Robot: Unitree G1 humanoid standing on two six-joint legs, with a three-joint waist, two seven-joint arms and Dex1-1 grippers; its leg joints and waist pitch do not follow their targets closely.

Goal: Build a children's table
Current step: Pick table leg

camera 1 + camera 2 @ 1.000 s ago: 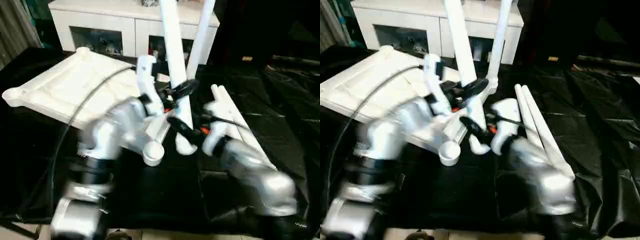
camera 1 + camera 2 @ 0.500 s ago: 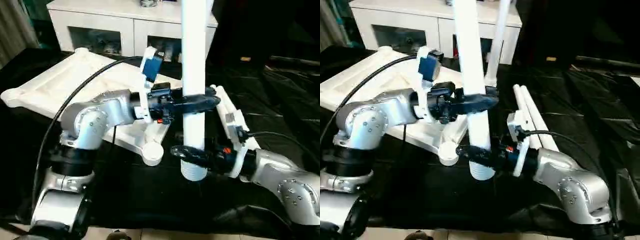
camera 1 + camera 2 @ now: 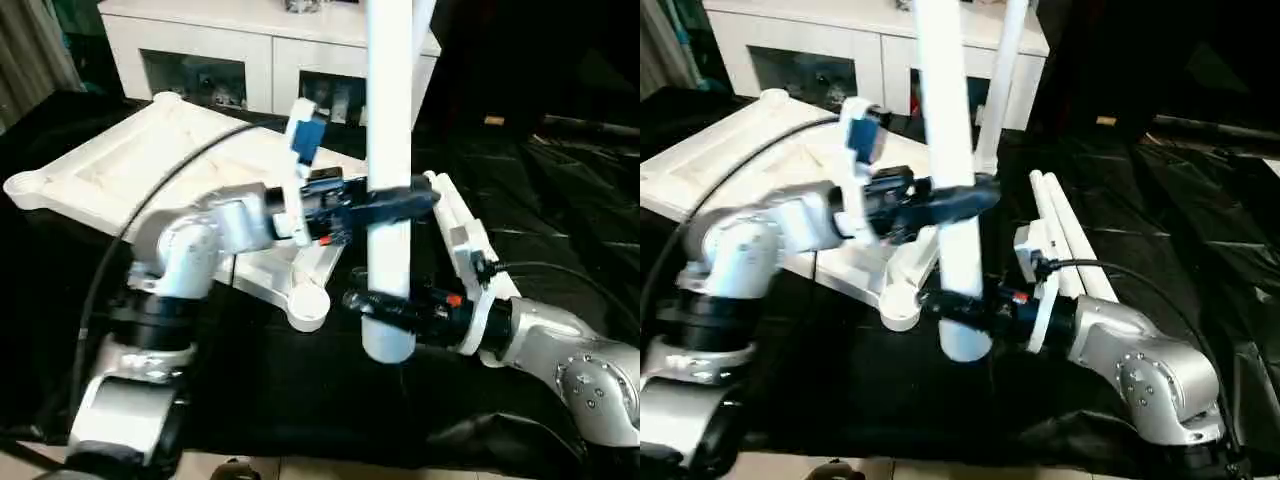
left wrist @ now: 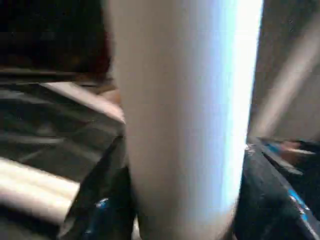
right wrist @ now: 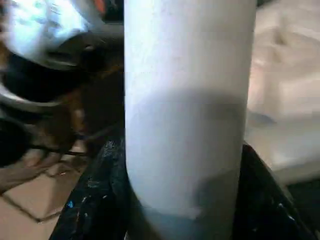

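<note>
Two grippers clamp one upright leg [image 3: 389, 150], left gripper [image 3: 395, 203] above right gripper [image 3: 385, 303], its foot hanging at three o'clock of the tabletop's [image 3: 140, 165] near socket [image 3: 306, 307]. Next, seat it there. One leg stands fitted behind; two lie [image 3: 462, 235] right

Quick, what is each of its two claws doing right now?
Left gripper: closed on the upright white leg, higher up.
Right gripper: closed on the same leg, near its bottom end.
</note>
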